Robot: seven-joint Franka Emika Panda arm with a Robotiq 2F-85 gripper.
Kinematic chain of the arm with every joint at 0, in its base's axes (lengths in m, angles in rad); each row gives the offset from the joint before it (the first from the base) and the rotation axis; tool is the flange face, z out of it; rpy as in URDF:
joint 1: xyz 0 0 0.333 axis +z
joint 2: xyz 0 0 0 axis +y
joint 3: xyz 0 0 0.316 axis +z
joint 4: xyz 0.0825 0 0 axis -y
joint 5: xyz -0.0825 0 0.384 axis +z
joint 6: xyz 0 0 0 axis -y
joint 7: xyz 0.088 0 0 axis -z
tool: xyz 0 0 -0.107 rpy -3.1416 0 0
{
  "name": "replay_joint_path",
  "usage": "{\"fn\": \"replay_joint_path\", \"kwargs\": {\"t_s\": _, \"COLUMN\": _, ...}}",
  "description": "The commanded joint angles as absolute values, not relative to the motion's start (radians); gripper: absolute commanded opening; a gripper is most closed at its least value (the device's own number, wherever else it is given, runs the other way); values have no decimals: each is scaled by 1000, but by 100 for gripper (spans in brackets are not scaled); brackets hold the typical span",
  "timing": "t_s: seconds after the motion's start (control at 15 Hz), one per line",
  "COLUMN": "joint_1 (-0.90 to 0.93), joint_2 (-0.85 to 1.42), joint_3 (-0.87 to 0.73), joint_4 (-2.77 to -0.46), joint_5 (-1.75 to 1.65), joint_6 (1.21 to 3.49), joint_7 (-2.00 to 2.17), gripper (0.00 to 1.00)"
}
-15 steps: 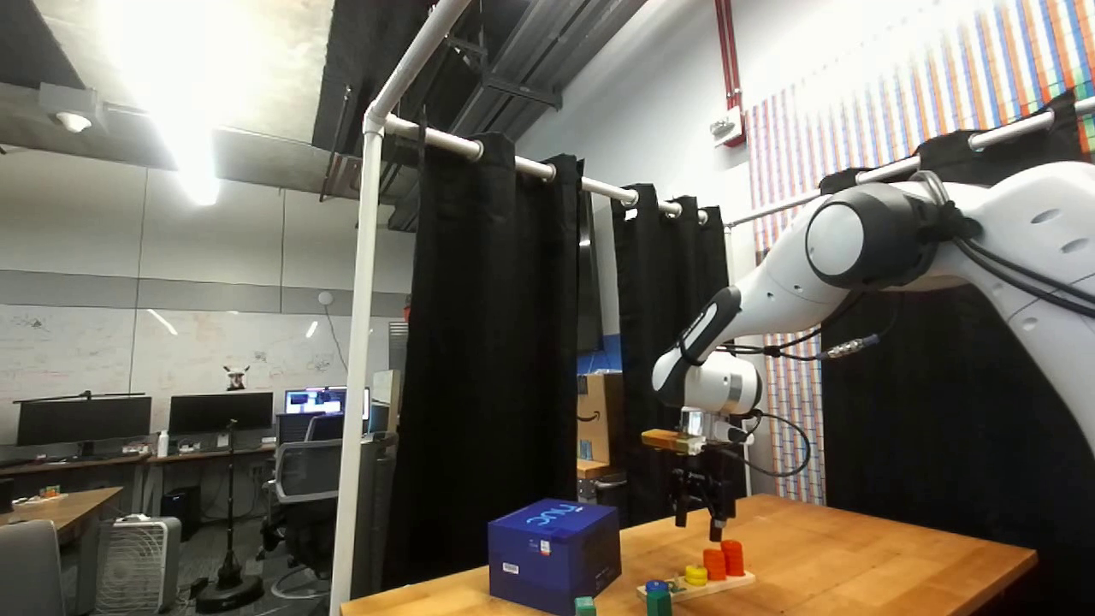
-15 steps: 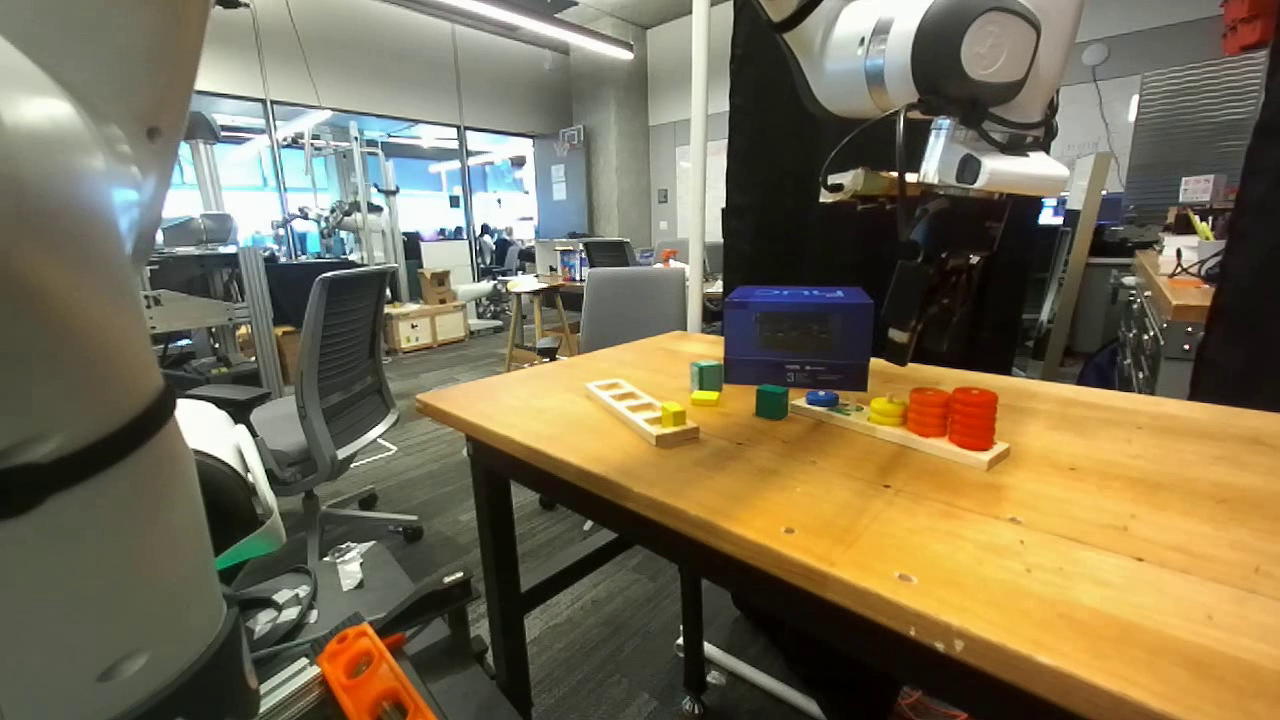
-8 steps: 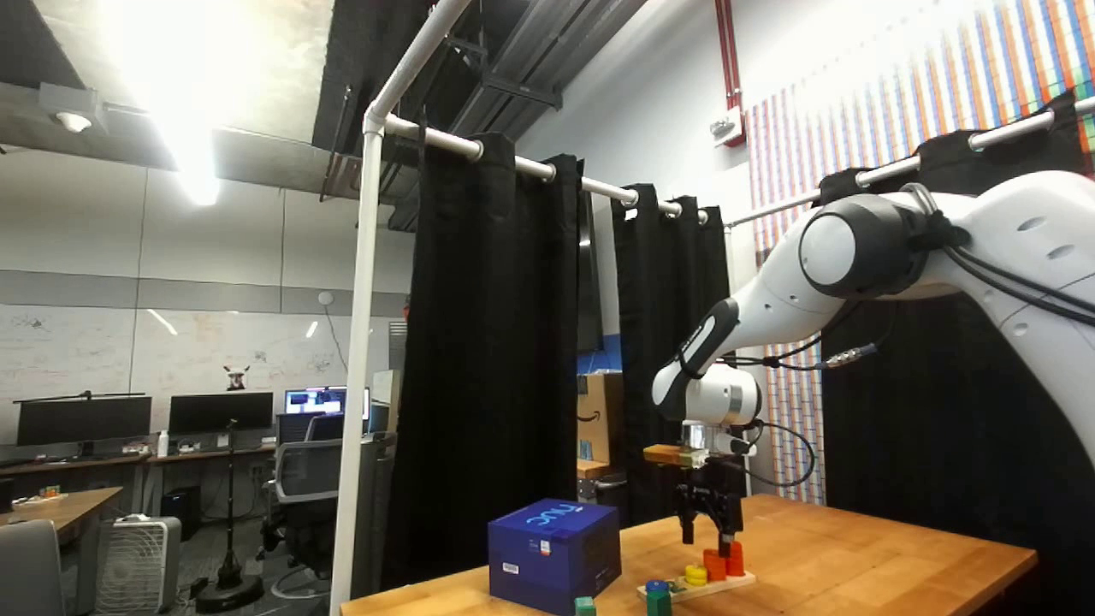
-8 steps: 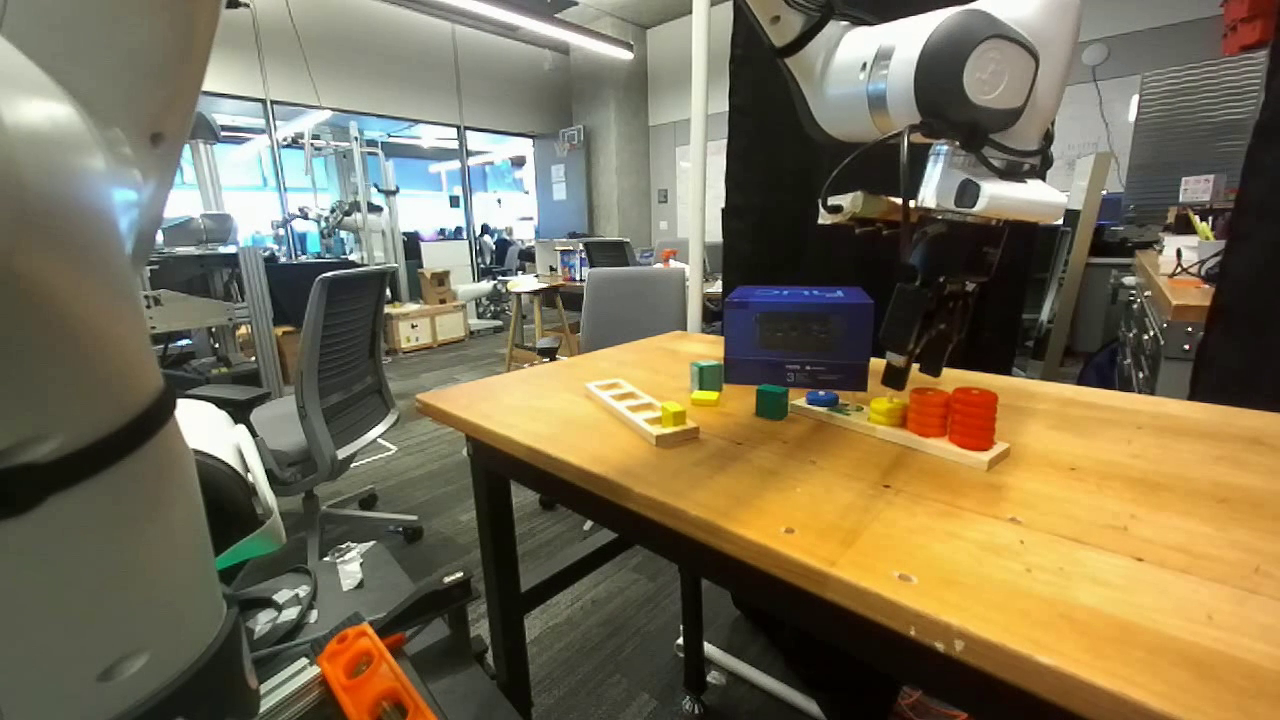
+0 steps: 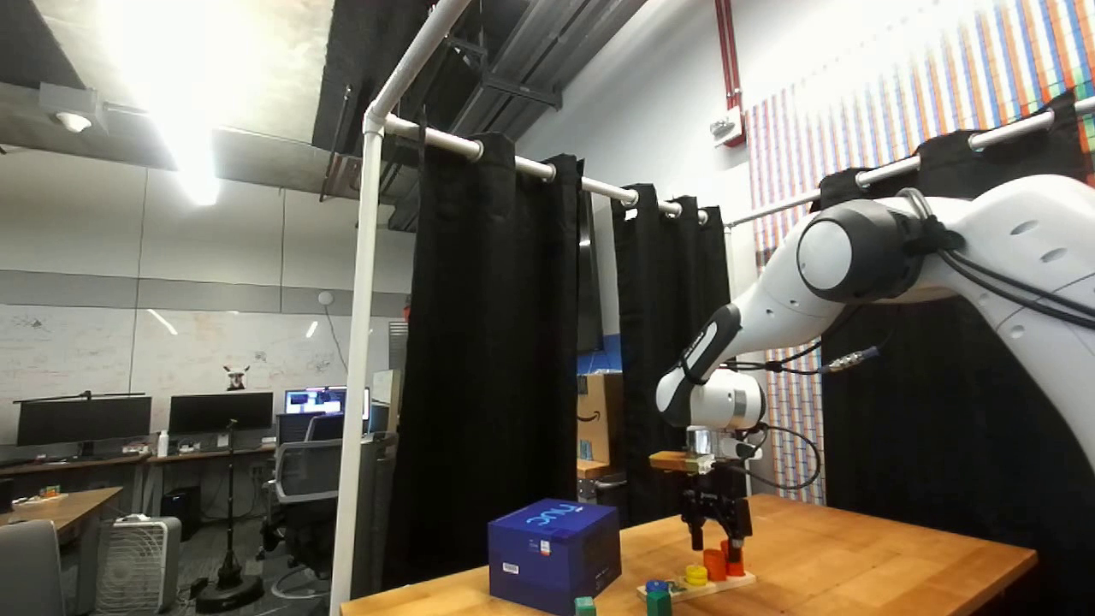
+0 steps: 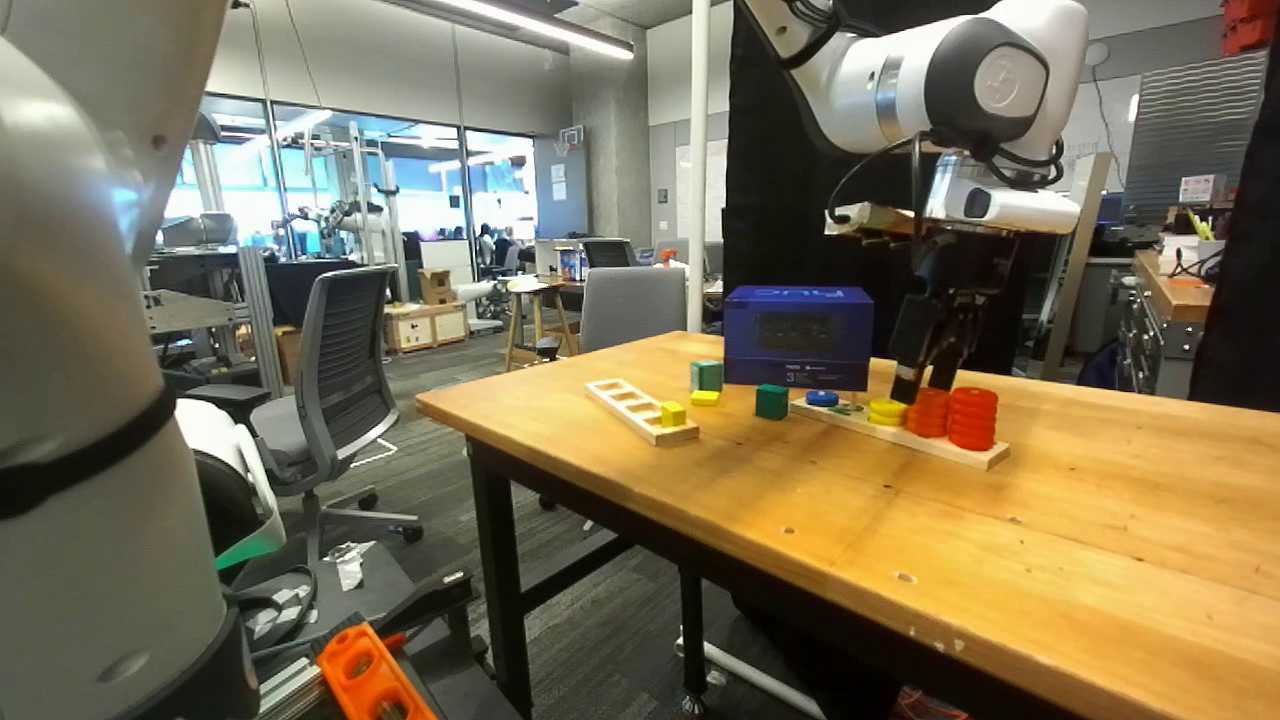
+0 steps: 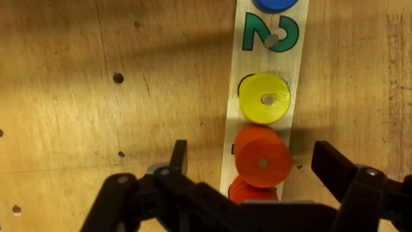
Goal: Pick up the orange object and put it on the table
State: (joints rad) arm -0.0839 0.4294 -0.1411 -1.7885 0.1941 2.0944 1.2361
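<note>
The orange object is a stack of orange-red rings on a peg of a wooden board; it shows in the wrist view (image 7: 263, 164) and in both exterior views (image 5: 714, 566) (image 6: 928, 420). My gripper (image 7: 251, 146) is open, its fingers on either side of the orange stack and apart from it in the wrist view. In the exterior views the gripper (image 5: 717, 547) (image 6: 922, 390) points down with its fingertips close to the stack tops. A taller red stack (image 6: 972, 420) stands right beside the orange one. The wooden table (image 6: 700, 490) carries the board.
The board (image 6: 960, 456) also holds yellow rings (image 6: 886, 411) and a blue ring (image 6: 822, 398). Green blocks (image 6: 771, 402), a flat yellow piece (image 6: 705, 398) and a slotted wooden frame (image 6: 626, 402) with a yellow cube (image 6: 673, 413) lie near. A blue box (image 6: 797, 345) stands behind.
My gripper has come down from above the board to the height of the stack tops, shifting slightly sideways. It stays open. The stacks and other pieces have not moved.
</note>
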Motion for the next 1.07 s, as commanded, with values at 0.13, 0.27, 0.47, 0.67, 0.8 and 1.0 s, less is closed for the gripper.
{"fn": "replay_joint_path", "kwargs": {"t_s": 0.13, "joint_1": -70, "joint_2": 439, "joint_3": -158, "joint_4": -1755, "joint_5": 153, "joint_6": 2060, "joint_7": 1261, "gripper": 100}}
{"fn": "replay_joint_path", "kwargs": {"t_s": 0.27, "joint_1": -69, "joint_2": 438, "joint_3": -158, "joint_4": -1756, "joint_5": 140, "joint_6": 2064, "joint_7": 1256, "gripper": 74}}
{"fn": "replay_joint_path", "kwargs": {"t_s": 0.47, "joint_1": -69, "joint_2": 439, "joint_3": -157, "joint_4": -1753, "joint_5": 131, "joint_6": 2061, "joint_7": 1251, "gripper": 49}}
{"fn": "replay_joint_path", "kwargs": {"t_s": 0.67, "joint_1": -69, "joint_2": 440, "joint_3": -158, "joint_4": -1748, "joint_5": 121, "joint_6": 2060, "joint_7": 1250, "gripper": 26}}
{"fn": "replay_joint_path", "kwargs": {"t_s": 0.8, "joint_1": -70, "joint_2": 441, "joint_3": -158, "joint_4": -1744, "joint_5": 117, "joint_6": 2058, "joint_7": 1250, "gripper": 18}}
{"fn": "replay_joint_path", "kwargs": {"t_s": 1.0, "joint_1": -69, "joint_2": 436, "joint_3": -158, "joint_4": -1746, "joint_5": 113, "joint_6": 2055, "joint_7": 1251, "gripper": 20}}
